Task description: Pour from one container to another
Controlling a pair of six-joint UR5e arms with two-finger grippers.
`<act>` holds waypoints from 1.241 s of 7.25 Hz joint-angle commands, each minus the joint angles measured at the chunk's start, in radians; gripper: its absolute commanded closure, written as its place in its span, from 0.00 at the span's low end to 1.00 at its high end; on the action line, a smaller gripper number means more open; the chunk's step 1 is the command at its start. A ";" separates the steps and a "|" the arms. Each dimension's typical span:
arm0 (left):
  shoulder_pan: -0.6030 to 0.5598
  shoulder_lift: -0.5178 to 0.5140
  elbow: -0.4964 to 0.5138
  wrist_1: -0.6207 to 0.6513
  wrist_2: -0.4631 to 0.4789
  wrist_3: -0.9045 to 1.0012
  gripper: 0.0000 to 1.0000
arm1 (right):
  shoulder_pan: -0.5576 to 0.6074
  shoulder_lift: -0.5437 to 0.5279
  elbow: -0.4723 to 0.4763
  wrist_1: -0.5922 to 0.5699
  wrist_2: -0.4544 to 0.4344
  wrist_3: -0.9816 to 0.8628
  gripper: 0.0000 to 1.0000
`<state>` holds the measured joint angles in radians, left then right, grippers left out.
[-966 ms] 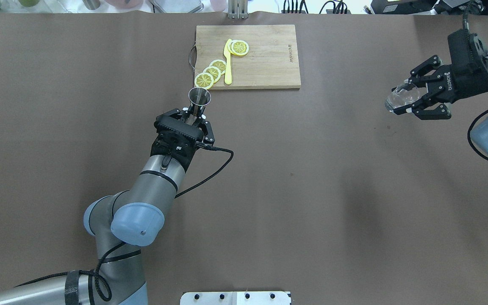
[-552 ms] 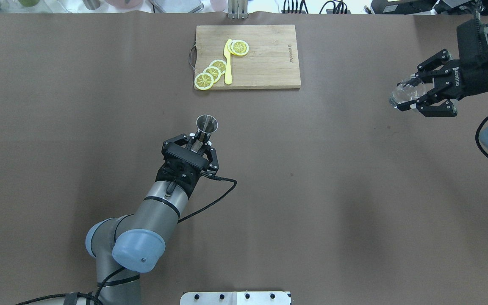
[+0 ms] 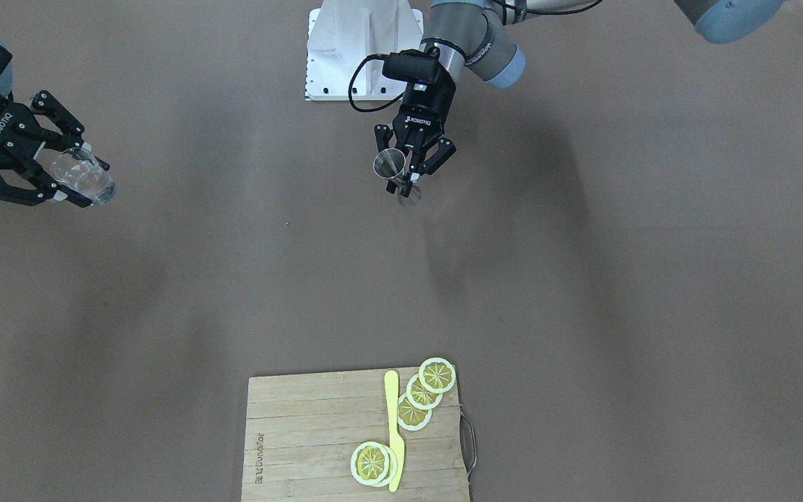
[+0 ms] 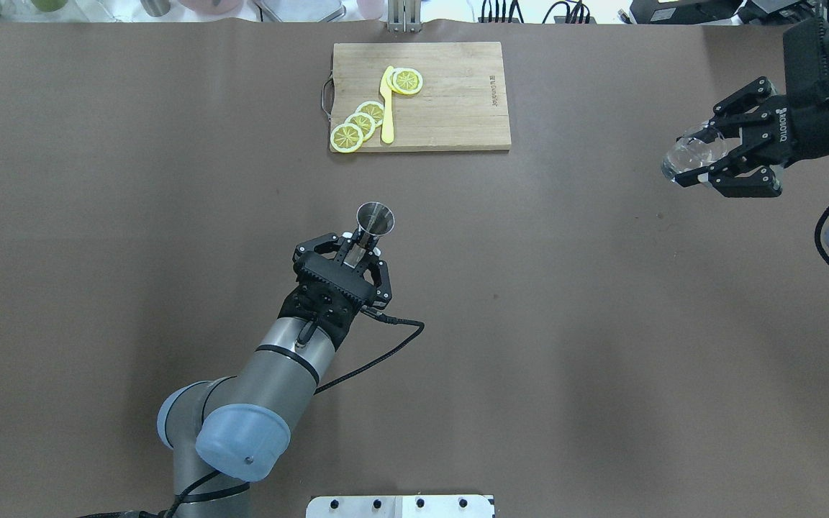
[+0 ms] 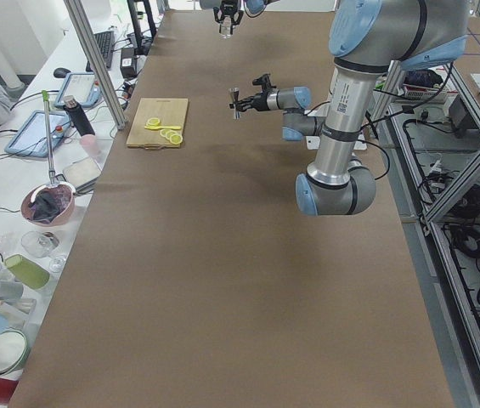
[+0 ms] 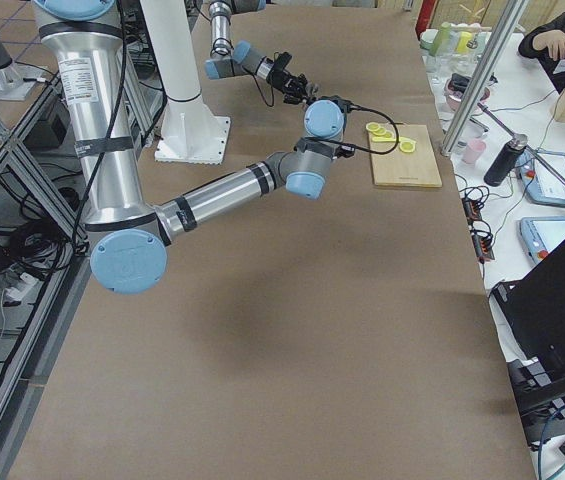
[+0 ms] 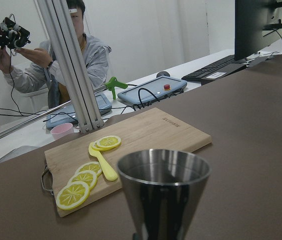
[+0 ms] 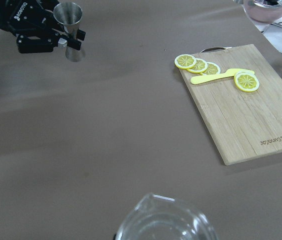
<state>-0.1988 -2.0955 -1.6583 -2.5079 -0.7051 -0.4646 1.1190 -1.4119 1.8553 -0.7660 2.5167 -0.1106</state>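
The table [image 4: 529, 345] is brown. Nearest the robot, the left gripper [image 4: 362, 248] has its fingers clamped on the waist of the steel jigger [image 4: 374, 218], which it holds upright and clear of the surface, over the middle of the table. A second ago the jigger hung just off the near left corner of the cutting board [image 4: 450, 101]. It is now well apart from the board, having been drawn back toward the robot and a little to the robot's right. Most of that retreat was already done 0.6 s ago, and since then the shift is smaller and mainly sideways. In the front-facing view the same claw [image 3: 412, 180] grips the jigger [image 3: 389, 164] near the robot's base.

Farther out, at the robot's right edge of the table, the right gripper [image 4: 699, 155] is closed around a clear glass [image 4: 677, 160], which is raised off the table and juts past the fingertips. Over the last second the glass has moved slightly away from the robot and outward, with hardly any change since 0.6 s ago. Whether the glass holds anything cannot be told.

At the far edge the cutting board lies as it did before, with the lemon slices [image 4: 360, 124] and the yellow knife [image 4: 387, 108] in the same places on it.
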 commanded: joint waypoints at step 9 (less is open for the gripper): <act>-0.014 -0.209 0.137 0.012 -0.189 0.058 1.00 | -0.162 0.131 0.176 -0.444 -0.156 -0.020 1.00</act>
<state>-0.2132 -2.3002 -1.5232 -2.4964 -0.8922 -0.4065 0.9713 -1.2915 2.0261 -1.1769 2.3702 -0.1224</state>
